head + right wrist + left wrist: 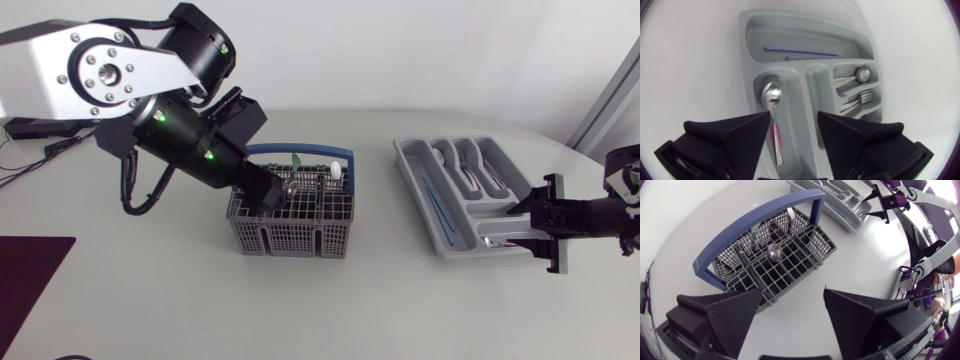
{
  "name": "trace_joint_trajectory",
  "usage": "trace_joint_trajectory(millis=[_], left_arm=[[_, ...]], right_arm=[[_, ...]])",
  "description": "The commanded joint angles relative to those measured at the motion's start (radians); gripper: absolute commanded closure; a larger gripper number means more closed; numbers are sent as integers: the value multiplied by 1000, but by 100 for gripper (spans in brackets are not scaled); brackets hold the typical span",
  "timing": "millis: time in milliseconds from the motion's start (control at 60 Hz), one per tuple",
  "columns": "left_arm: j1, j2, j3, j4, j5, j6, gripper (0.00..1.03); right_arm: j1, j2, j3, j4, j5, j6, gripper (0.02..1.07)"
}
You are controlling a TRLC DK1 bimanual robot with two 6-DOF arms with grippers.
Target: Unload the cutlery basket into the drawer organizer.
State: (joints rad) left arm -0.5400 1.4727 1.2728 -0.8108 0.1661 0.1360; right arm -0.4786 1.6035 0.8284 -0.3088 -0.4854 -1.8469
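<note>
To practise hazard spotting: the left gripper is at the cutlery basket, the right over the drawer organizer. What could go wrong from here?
1. The open left gripper hangs at the basket, near its blue handle; descending, a finger might catch that and tip it.
2. The open right gripper straddles the spoon in the organizer; moving sideways might drag it.

The left arm [100, 70] enters at the upper left of the head view, its silver link level, its black wrist slanting down and right toward the middle. The left gripper [268, 190] points down-right, its fingers [735, 317] spread wide with nothing held between them. The right arm [600, 215] enters at the right edge at mid-height and lies nearly level, pointing left. The right gripper [525, 210] has its fingers [740, 135] apart, gripping nothing
</note>
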Motion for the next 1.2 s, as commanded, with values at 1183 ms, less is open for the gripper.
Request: trace_joint_trajectory(millis=[1183], left_arm=[[-170, -26, -62, 90, -290, -21, 10]], right_arm=[[638, -530, -149, -50, -183, 1243, 10]])
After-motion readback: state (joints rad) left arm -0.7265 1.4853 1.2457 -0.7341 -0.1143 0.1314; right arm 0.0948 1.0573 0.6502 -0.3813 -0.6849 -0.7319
